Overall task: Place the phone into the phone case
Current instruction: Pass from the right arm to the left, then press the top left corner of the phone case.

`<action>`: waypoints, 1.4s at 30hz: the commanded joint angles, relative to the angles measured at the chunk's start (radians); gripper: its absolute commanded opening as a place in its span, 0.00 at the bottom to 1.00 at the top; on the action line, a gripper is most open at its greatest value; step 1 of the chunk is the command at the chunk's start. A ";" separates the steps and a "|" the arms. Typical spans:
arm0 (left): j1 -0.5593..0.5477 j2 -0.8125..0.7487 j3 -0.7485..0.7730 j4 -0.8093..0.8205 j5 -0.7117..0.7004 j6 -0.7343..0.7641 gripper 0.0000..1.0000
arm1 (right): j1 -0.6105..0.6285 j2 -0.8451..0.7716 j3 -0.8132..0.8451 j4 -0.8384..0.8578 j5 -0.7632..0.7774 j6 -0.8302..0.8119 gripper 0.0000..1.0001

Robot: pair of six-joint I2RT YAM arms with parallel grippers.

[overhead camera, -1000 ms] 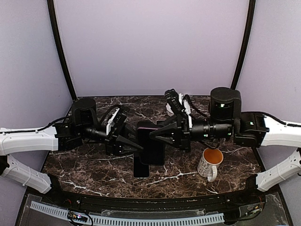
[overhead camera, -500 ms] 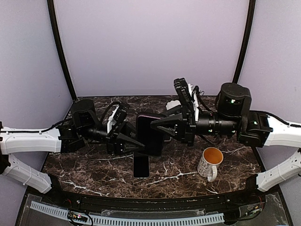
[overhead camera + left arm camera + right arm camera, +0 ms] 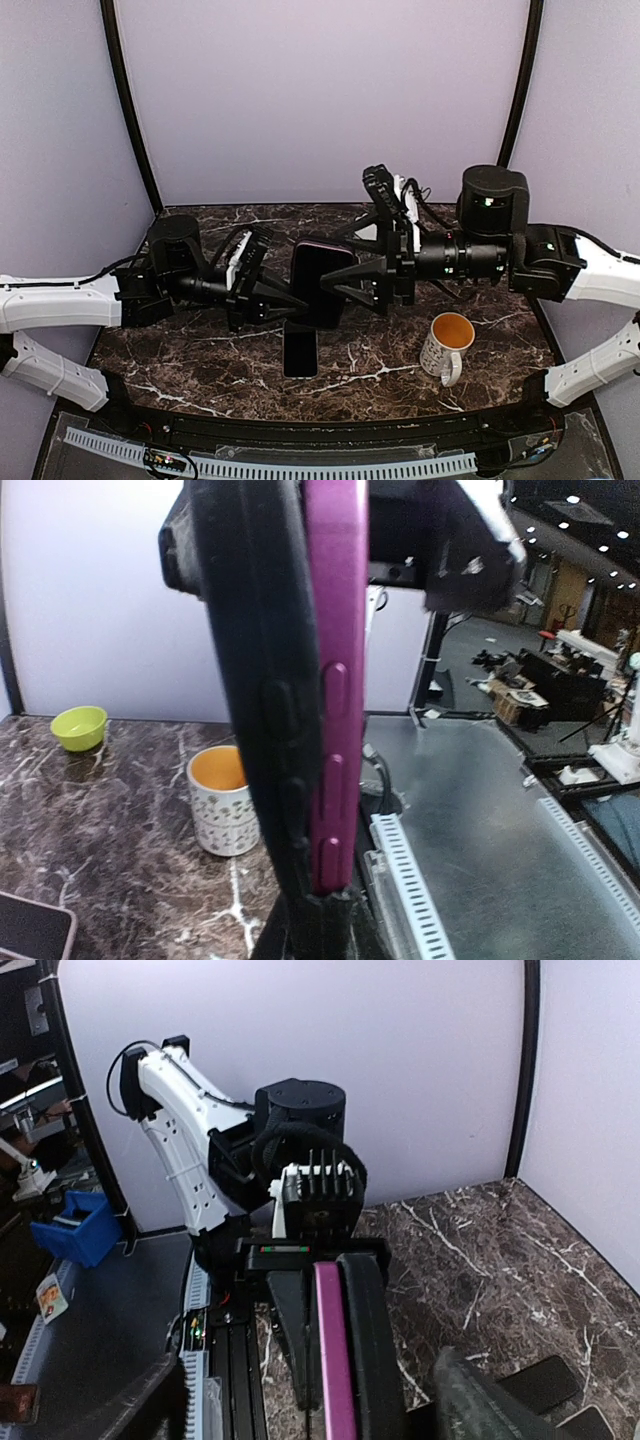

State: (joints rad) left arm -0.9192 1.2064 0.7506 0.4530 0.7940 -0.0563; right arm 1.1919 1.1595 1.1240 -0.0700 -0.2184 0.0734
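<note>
Left end effector (image 3: 292, 303) clamps the upright purple phone (image 3: 335, 680) and black phone case (image 3: 255, 680). Opposite it, the right end effector (image 3: 340, 266) is spread wide around their far edge.

Black marble counter (image 3: 400, 372) veined white; white speckled ceramic mug (image 3: 438, 358), orange inside; lime-green round bowl (image 3: 78, 726); magenta-edged black flat slab (image 3: 320, 280).

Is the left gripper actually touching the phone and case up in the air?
Touching. Left wrist view: the purple phone and black case stand side by side, their lower end pinched in the left gripper.
</note>
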 commanded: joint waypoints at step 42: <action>-0.024 -0.029 0.059 -0.197 -0.122 0.212 0.32 | -0.025 0.384 0.560 -0.613 -0.059 -0.356 0.00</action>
State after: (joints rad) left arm -0.9337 1.1778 0.7849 0.1795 0.6128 0.2157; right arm 1.1713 1.5280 1.6222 -0.7570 -0.2428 -0.2852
